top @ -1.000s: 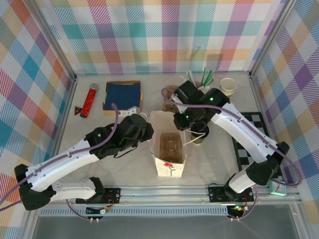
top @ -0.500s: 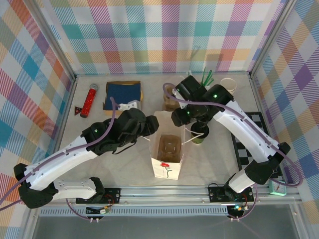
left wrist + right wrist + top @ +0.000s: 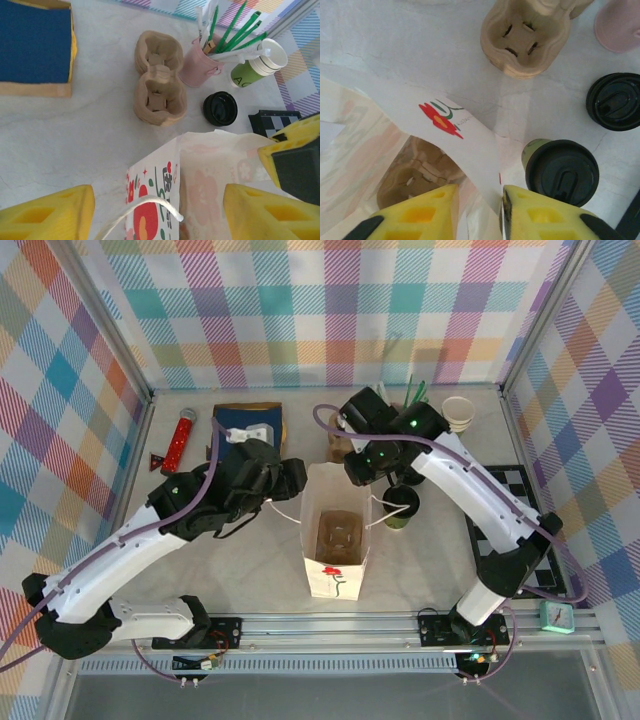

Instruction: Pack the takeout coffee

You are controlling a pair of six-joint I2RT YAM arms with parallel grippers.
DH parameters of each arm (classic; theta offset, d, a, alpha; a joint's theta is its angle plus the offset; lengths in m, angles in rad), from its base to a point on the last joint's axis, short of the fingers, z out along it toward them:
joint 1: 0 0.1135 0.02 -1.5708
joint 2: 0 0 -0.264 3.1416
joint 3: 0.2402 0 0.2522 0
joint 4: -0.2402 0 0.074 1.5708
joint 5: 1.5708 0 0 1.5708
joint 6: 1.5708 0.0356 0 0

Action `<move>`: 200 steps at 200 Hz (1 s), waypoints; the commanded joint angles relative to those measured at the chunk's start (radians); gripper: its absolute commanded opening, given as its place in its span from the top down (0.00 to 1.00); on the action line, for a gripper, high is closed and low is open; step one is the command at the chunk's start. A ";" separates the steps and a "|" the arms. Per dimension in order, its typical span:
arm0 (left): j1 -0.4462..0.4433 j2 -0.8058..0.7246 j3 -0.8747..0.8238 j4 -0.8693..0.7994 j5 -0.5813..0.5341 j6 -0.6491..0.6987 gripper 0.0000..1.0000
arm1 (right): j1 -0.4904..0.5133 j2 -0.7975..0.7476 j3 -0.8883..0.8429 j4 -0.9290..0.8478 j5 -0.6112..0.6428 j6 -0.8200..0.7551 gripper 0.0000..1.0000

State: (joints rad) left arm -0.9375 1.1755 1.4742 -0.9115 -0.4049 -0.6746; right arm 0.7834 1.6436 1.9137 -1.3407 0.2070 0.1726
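Standing open in the middle of the tabletop (image 3: pixel 250 575), the paper bag (image 3: pixel 336 572) is the biggest thing in play and the likeliest source of trouble. It looks light and nothing steadies its base, so a pull on one wall could tip it, fold its mouth shut or drag it into the cup beside it. A brown pulp carrier (image 3: pixel 340 533) sits at the bottom of the bag.

The takeout coffee (image 3: pixel 562 172) stands upright on the tabletop just beside the bag's right wall, with its lid on and not yet packed. A nudge from the bag or from an arm could topple it, and a loosely seated lid would then let it spill.

The left gripper (image 3: pixel 157 195) is spread wide and grasps nothing; the bag's rim and its white cord handle (image 3: pixel 150 200) lie in the gap between its fingers. The right gripper (image 3: pixel 480 195) is narrowed, with the bag's rim running between its fingers and lying against one of them. Whether it truly pinches the paper cannot be told.
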 commanded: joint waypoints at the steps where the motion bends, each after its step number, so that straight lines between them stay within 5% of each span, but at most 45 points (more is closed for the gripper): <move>1: 0.032 0.002 0.054 -0.037 -0.006 0.091 0.30 | -0.009 0.018 0.049 -0.017 0.032 -0.027 0.77; 41: 0.124 -0.015 0.052 -0.027 0.049 0.116 0.29 | -0.012 0.064 0.103 -0.015 0.051 -0.049 0.89; 131: 0.188 -0.085 0.005 -0.029 0.064 0.123 0.29 | -0.019 0.180 0.243 -0.001 0.063 -0.135 0.91; 172: 0.206 -0.105 -0.006 -0.022 0.067 0.124 0.29 | -0.019 0.253 0.357 -0.022 0.056 -0.169 0.88; 200: 0.213 -0.118 -0.012 -0.021 0.072 0.125 0.28 | -0.019 0.283 0.418 -0.046 0.052 -0.176 0.73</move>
State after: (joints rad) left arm -0.7422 1.0863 1.4754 -0.9226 -0.3481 -0.5667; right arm 0.7712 1.9102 2.2700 -1.3510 0.2611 0.0196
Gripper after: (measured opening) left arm 0.715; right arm 0.211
